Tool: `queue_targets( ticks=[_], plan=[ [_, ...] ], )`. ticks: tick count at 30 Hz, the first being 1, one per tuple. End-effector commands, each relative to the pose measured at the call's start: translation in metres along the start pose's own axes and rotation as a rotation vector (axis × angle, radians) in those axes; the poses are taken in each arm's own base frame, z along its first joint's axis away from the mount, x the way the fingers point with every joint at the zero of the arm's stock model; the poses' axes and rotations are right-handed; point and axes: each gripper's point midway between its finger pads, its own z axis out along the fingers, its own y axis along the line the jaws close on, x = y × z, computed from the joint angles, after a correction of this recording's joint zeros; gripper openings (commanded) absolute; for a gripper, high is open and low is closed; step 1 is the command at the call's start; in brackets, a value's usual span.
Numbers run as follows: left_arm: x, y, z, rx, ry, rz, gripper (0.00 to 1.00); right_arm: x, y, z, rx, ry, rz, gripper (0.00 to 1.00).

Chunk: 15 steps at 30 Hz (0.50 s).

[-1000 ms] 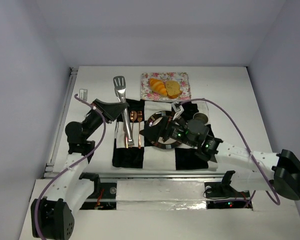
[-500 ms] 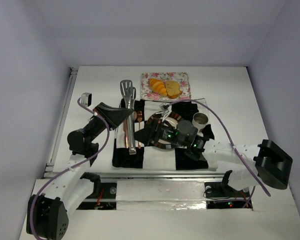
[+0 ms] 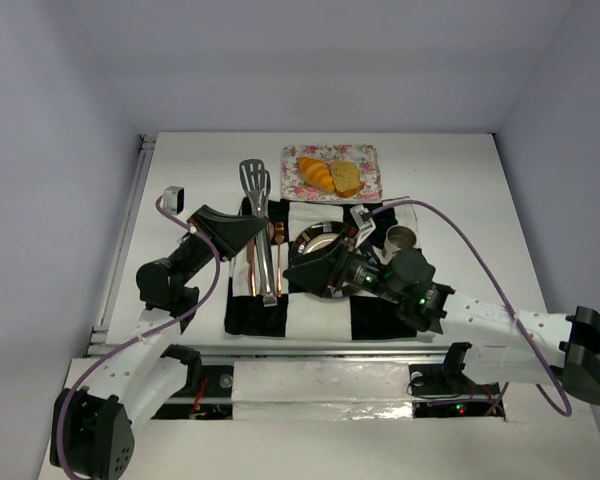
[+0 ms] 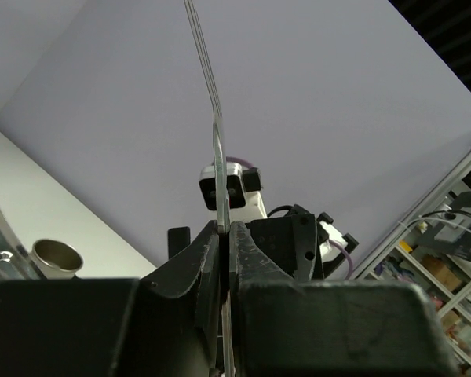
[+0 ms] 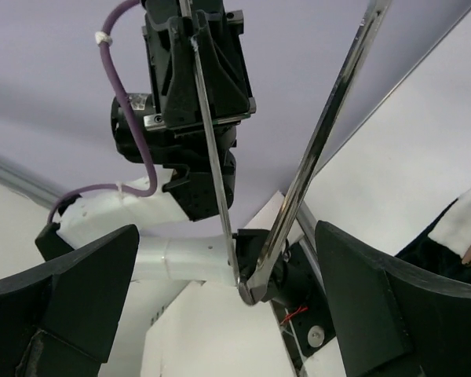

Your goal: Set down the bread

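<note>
Here, left end effector (image 4: 224,232) clamped on tongs (image 4: 217,149), right end effector (image 5: 228,236) wide open, plate (image 3: 318,231) half hidden.

The top camera overlooks the whole table (image 3: 450,180) from behind; both wrist cameras angle upward, close on the tongs (image 3: 265,265).

Bread on the tray, both arms over the checkered mat (image 3: 380,318).
The croissant (image 3: 316,172) touches the bread slice (image 3: 347,178) at its 3 o'clock on the floral tray (image 3: 365,155). The dark-rimmed plate (image 3: 318,238) sits at the tray's 6 o'clock. At the plate's 9 o'clock, the left fingers (image 3: 242,229) meet the tongs (image 3: 260,225). The right fingers (image 3: 300,270) cover the plate's 9 o'clock rim.
</note>
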Motion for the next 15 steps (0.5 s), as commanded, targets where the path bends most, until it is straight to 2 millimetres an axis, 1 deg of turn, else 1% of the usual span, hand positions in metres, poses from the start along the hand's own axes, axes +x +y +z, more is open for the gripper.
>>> queue_targets(
  ticks=[1,2,3,5,6,7,8,10,11,13,14,15],
  plan=[
    [-0.002,-0.024,0.005,0.099,-0.021,0.044,0.0,0.01,0.009,0.014,-0.026,0.075,-0.05,1.0],
    [-0.003,-0.023,0.005,0.099,-0.024,0.042,0.0,0.013,0.003,0.018,-0.006,0.083,-0.045,1.0],
    [-0.001,-0.027,0.005,0.113,-0.021,0.036,0.0,0.021,-0.006,0.024,0.019,0.101,-0.039,1.0],
    [0.0,-0.028,0.004,0.119,-0.022,0.033,0.0,0.025,-0.012,0.03,0.028,0.101,-0.017,1.0],
    [-0.001,-0.028,0.004,0.117,-0.021,0.034,0.0,0.026,-0.007,0.031,0.012,0.099,-0.016,1.0],
    [-0.001,-0.029,0.004,0.118,-0.023,0.036,0.0,0.032,-0.01,0.033,0.009,0.12,-0.012,1.0],
    [0.001,-0.031,0.004,0.123,-0.019,0.032,0.0,0.031,-0.006,0.037,-0.004,0.122,-0.014,1.0],
    [0.002,-0.029,0.003,0.115,-0.02,0.028,0.0,0.041,-0.003,0.042,-0.016,0.148,-0.015,1.0],
    [0.005,-0.027,0.002,0.112,-0.016,0.017,0.0,0.038,0.003,0.046,-0.035,0.137,-0.019,1.0],
    [0.007,-0.027,0.002,0.115,-0.019,0.01,0.0,0.04,0.005,0.05,-0.043,0.138,-0.016,1.0],
    [0.007,-0.025,0.001,0.112,-0.023,0.006,0.0,0.043,0.0,0.054,-0.03,0.14,-0.015,0.98],
    [0.01,-0.024,0.0,0.11,-0.022,-0.002,0.0,0.041,0.001,0.058,-0.033,0.134,-0.014,0.97]
  ],
)
